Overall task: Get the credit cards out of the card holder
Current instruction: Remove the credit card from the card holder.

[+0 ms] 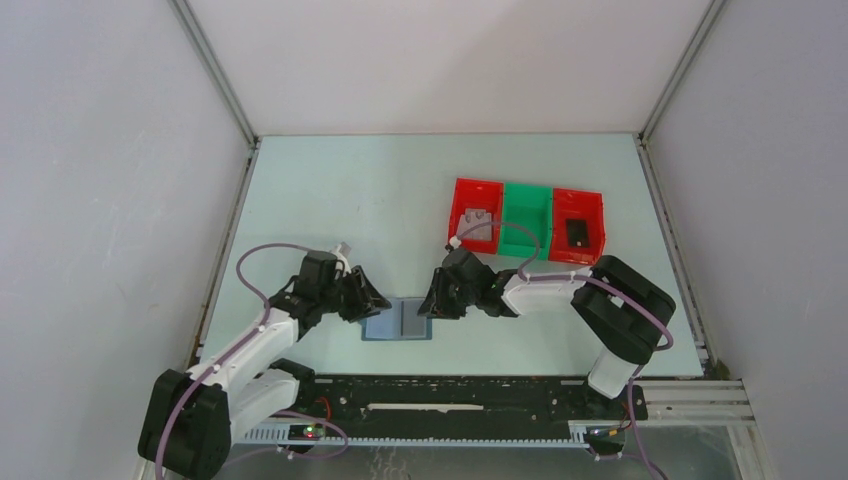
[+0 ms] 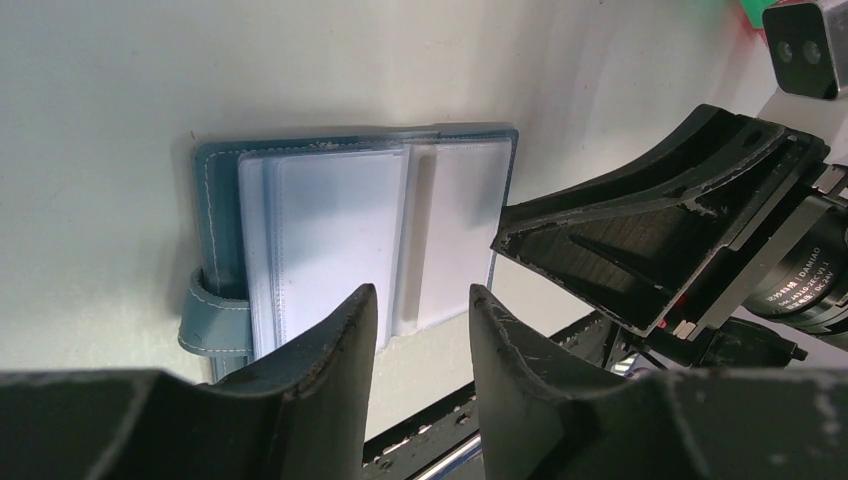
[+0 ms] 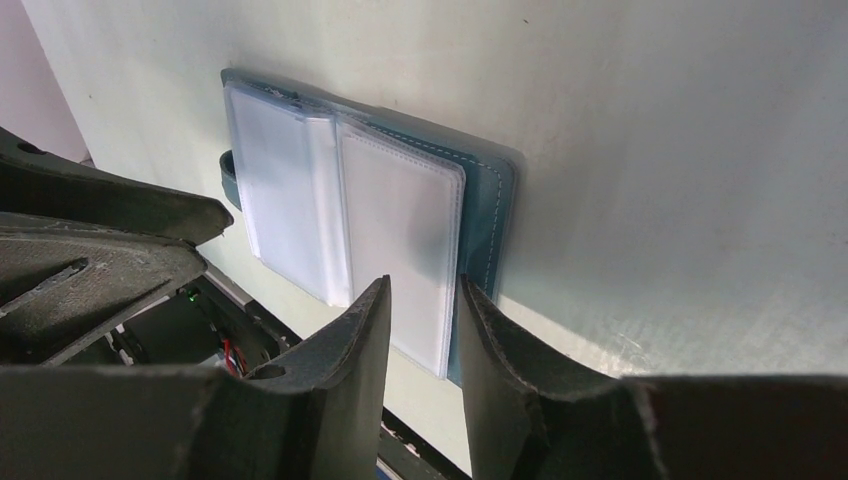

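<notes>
Near the front edge of the table [image 1: 330, 200] the card holder [image 1: 398, 322] lies spread open, clear sleeves [image 2: 335, 235] facing up. The left gripper [image 1: 381, 299] hangs low at its left side, the right gripper [image 1: 429, 303] at its right, each with jaws slightly parted and grasping nothing. Farther back stand a red bin [image 1: 462, 200] holding a grey card [image 1: 480, 222], a green bin [image 1: 527, 205], and a second red bin [image 1: 578, 205] holding a black card [image 1: 577, 233]

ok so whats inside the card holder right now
The card holder lies open, showing clear plastic sleeves that look pale and blank. No card edge shows; anything deeper in the stacked sleeves is covered.
</notes>
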Robot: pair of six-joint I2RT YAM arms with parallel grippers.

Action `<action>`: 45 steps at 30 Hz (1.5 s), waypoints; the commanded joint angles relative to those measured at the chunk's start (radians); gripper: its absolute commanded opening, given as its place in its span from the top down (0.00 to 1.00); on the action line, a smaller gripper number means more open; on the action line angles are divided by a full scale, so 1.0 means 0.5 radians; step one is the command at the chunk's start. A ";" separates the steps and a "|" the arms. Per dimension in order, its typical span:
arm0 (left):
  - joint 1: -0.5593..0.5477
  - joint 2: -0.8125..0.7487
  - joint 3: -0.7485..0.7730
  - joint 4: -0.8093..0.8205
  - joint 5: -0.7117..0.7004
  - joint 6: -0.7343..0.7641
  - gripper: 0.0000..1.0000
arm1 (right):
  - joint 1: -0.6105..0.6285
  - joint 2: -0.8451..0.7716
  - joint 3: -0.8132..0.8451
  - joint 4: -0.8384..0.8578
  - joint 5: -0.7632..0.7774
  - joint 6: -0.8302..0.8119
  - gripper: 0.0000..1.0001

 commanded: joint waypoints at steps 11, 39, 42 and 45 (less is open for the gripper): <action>0.008 -0.015 0.051 0.031 0.026 0.026 0.56 | 0.021 -0.036 0.001 0.077 -0.019 -0.004 0.62; 0.009 -0.039 0.044 0.016 0.026 0.034 0.56 | 0.098 -0.155 0.115 0.044 0.007 -0.099 0.64; 0.010 -0.036 0.046 0.014 0.025 0.034 0.56 | 0.102 -0.163 0.115 0.085 -0.015 -0.108 0.64; 0.009 -0.039 0.050 0.009 0.026 0.034 0.56 | 0.105 -0.155 0.134 0.078 -0.023 -0.113 0.65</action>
